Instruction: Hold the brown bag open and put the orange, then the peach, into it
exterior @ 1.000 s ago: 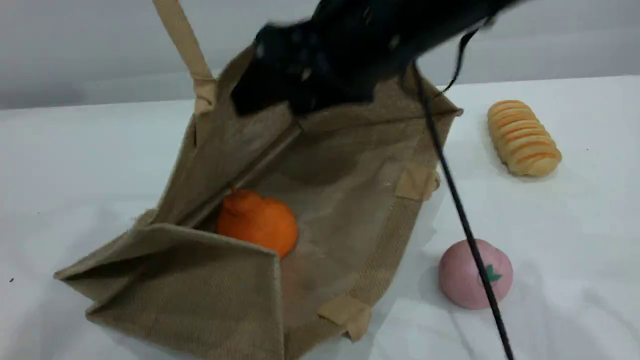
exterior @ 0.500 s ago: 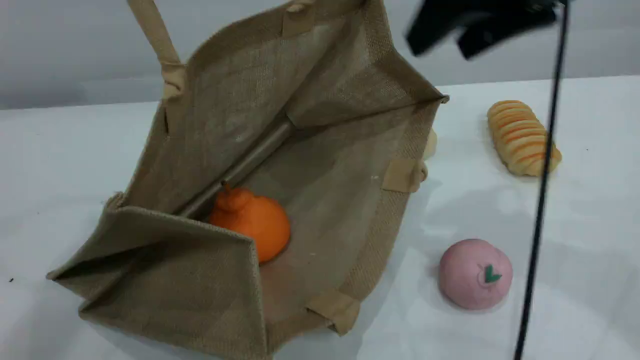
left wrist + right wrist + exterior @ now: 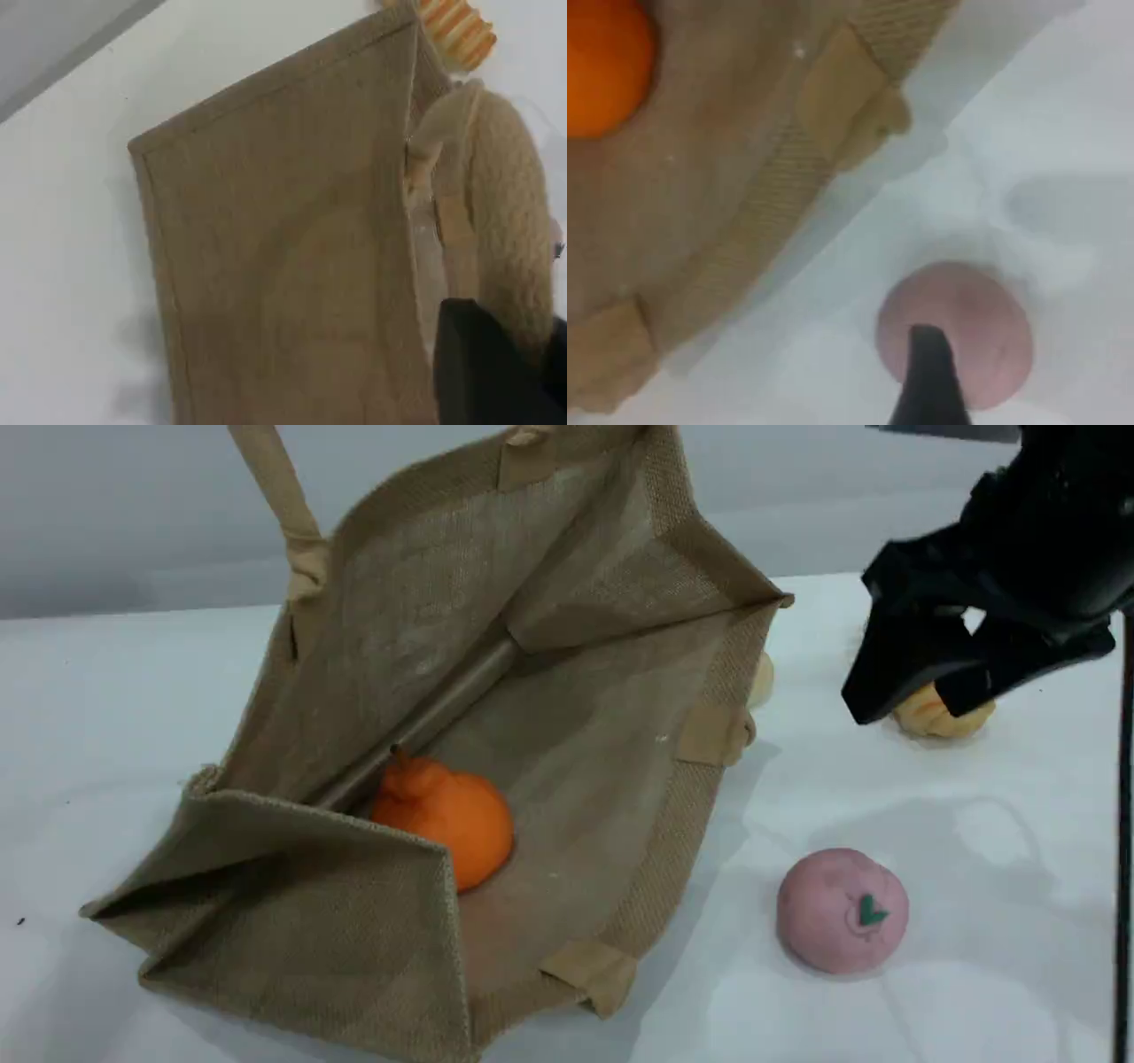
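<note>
The brown bag (image 3: 567,691) lies on its side on the white table, mouth wide open toward the camera. One beige handle (image 3: 279,487) is pulled up out of the scene view. In the left wrist view my left gripper (image 3: 485,359) is shut on that handle (image 3: 509,204). The orange (image 3: 446,828) rests inside the bag, against its bottom fold. The peach (image 3: 842,911) sits on the table to the right of the bag. My right gripper (image 3: 912,695) hangs open above and behind the peach. In the right wrist view its fingertip (image 3: 926,376) shows just over the peach (image 3: 983,328).
A striped bread loaf (image 3: 939,716) lies at the back right, mostly hidden behind my right gripper. A pale yellow bun (image 3: 760,679) peeks out behind the bag's right edge. A black cable (image 3: 1125,824) hangs down the right edge of the scene view.
My right arm has pulled out of the bag's mouth and swung right and down, now in front of the bread loaf. The orange stays in the bag, which shifted slightly left.
</note>
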